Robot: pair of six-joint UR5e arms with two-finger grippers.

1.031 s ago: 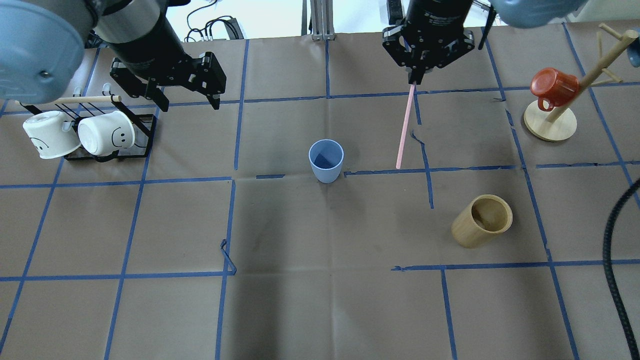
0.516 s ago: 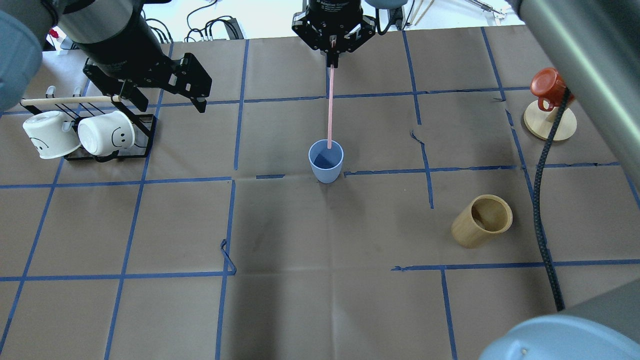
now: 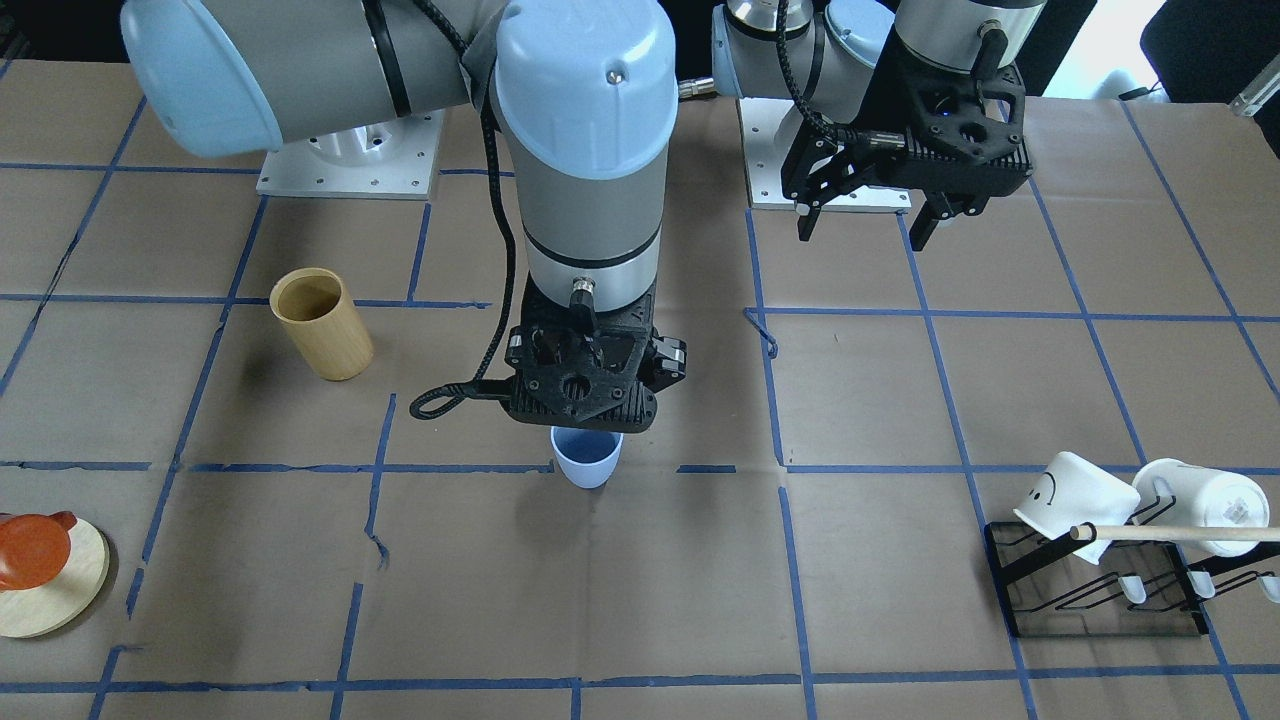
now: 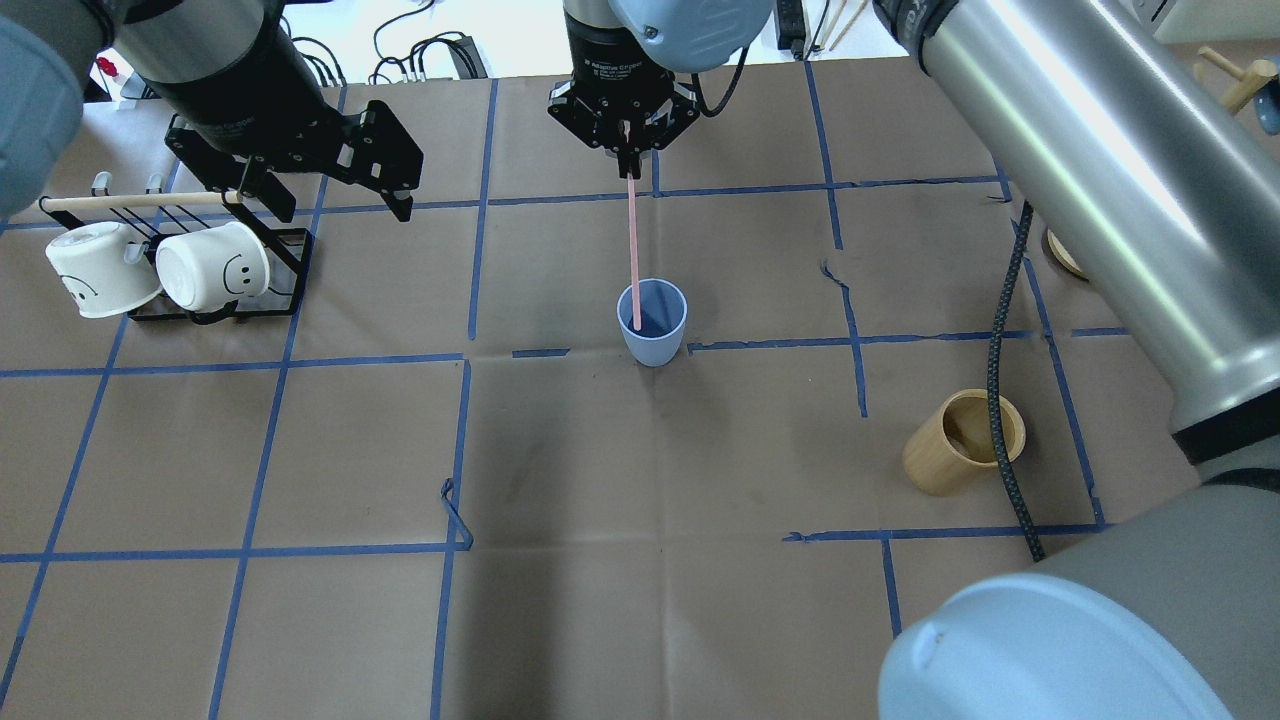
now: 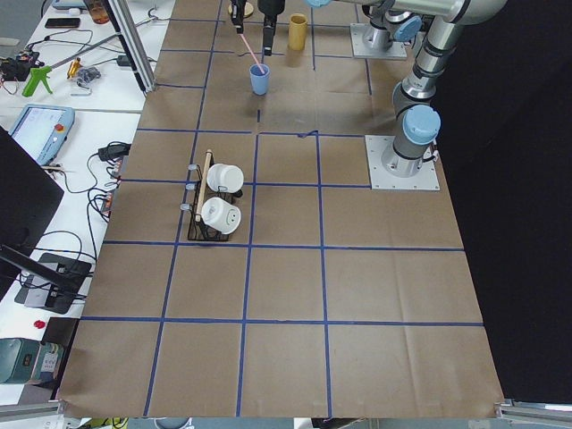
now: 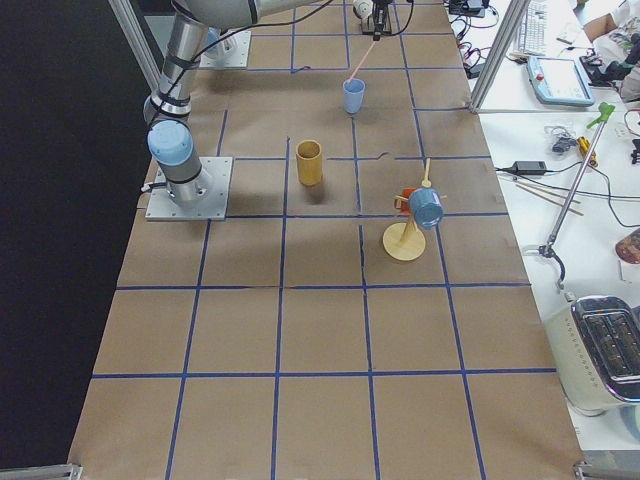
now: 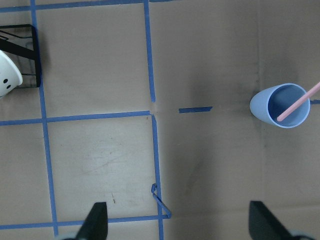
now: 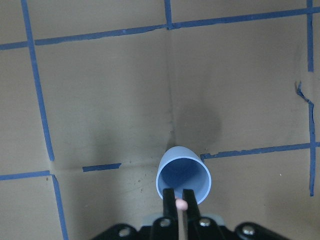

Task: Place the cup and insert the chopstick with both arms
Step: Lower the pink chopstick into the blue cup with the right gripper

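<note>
The pale blue cup (image 4: 652, 322) stands upright near the table's middle; it also shows in the front view (image 3: 587, 462) and the left wrist view (image 7: 280, 106). My right gripper (image 4: 627, 150) is directly above it, shut on the top of a pink chopstick (image 4: 633, 245). The stick hangs nearly upright with its lower end inside the cup's mouth (image 8: 183, 175), as the left wrist view shows (image 7: 300, 101). In the right wrist view the fingers (image 8: 168, 197) pinch the stick's pink end. My left gripper (image 4: 345, 208) is open and empty, high at the far left, by the mug rack.
A tan wooden cylinder (image 4: 935, 465) stands to the cup's right. A black rack (image 4: 290, 262) holds two white mugs (image 4: 210, 265) under a pale wooden rod (image 4: 140, 200). A mug tree (image 6: 408, 235) stands at the right. The right arm's cable (image 4: 1005, 400) hangs over the cylinder.
My right gripper carried the chopstick left from open table to over the cup, then lowered its tip into the cup. The left gripper drew back slightly and stays open.
</note>
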